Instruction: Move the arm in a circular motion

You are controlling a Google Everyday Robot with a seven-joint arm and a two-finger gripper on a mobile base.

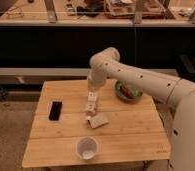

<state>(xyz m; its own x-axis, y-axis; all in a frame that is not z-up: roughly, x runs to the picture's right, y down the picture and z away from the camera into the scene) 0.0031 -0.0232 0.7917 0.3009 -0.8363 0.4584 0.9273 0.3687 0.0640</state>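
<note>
Wooden table (133, 136), arm (141, 80) arched above — hand (90, 113) at its lower end, grip unclear.

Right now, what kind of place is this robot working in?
Probably an indoor office or lab test area: a small wooden table holds a white cup and a green bowl, a long dark counter runs behind, and the arm holds its gripper over the table's middle.
</note>
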